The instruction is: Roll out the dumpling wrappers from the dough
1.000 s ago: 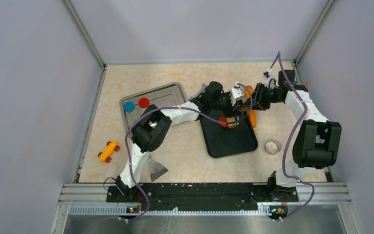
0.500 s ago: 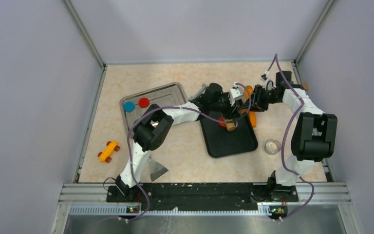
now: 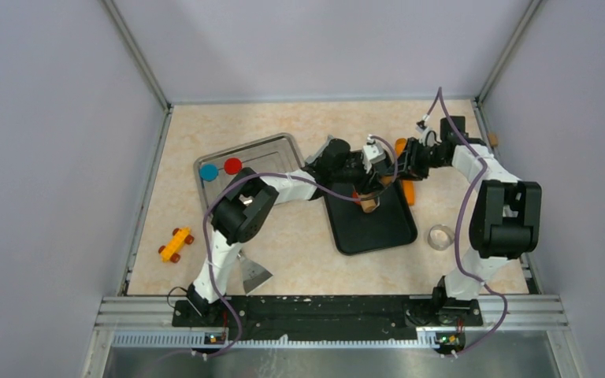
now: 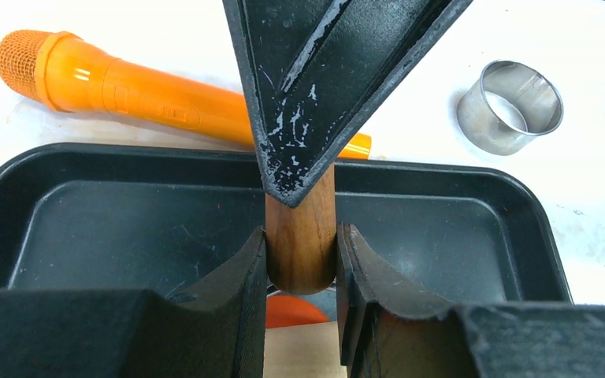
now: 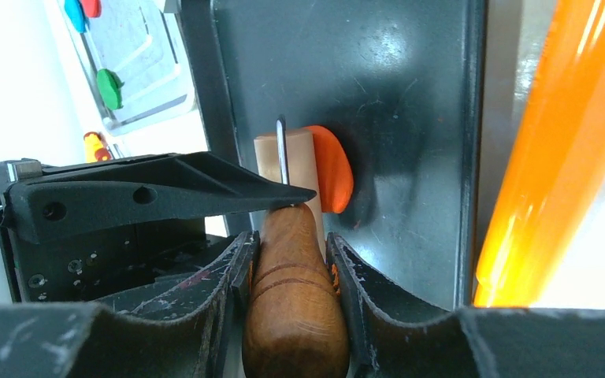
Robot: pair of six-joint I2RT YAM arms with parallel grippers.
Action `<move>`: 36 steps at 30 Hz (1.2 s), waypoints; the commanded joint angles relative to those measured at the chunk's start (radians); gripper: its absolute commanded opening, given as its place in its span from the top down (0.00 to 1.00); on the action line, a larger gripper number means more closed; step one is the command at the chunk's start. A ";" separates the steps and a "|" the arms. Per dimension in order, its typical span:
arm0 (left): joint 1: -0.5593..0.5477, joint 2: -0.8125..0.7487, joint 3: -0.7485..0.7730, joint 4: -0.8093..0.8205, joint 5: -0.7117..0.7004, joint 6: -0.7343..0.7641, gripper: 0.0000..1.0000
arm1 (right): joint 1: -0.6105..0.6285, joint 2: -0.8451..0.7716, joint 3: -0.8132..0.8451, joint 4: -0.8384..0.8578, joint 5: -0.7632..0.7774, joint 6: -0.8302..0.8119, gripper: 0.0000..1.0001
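Left gripper (image 4: pixel 302 256) part-closed, clamped on the smooth wooden rolling pin (image 4: pixel 302 228); right gripper (image 5: pixel 291 256) likewise gripped its darker turned handle. Dough (image 5: pixel 332 169), a soft matte orange-red lobe, lay on the glossy black tray (image 5: pixel 410 94), partly hidden under the pin's pale barrel. Flat round dumpling wrappers (image 3: pixel 232 165) sat on the ribbed metal tray (image 3: pixel 272 150)

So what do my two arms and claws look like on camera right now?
Both the left arm and right arm have white links with bulky black joints, and a purple cable loops loosely along each. The left claw and right claw each have two thick matte black fingers, scuffed with pale scratches.
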 commanded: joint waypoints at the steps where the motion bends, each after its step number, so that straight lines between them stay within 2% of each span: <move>1: 0.025 -0.026 -0.068 -0.074 -0.002 0.000 1.00 | 0.037 0.033 -0.049 0.029 0.100 -0.046 1.00; 10: 0.046 -0.065 -0.136 -0.099 -0.010 0.026 1.00 | 0.069 0.042 -0.102 0.109 0.107 -0.047 1.00; 15: 0.053 -0.156 -0.122 -0.153 -0.019 0.076 1.00 | 0.073 0.011 -0.051 0.145 -0.062 -0.004 1.00; 17: 0.054 -0.212 -0.105 -0.175 0.002 0.107 1.00 | 0.073 -0.025 0.011 0.119 -0.149 0.005 1.00; 20: 0.050 -0.253 -0.054 -0.179 0.024 0.096 1.00 | 0.060 -0.075 0.091 0.069 -0.196 -0.013 1.00; 29: 0.004 -0.088 0.121 -0.126 -0.009 0.025 1.00 | -0.005 -0.013 0.142 -0.044 -0.181 -0.234 1.00; 36: -0.001 -0.049 0.093 -0.103 -0.043 0.005 1.00 | -0.007 -0.001 0.069 -0.036 -0.142 -0.328 1.00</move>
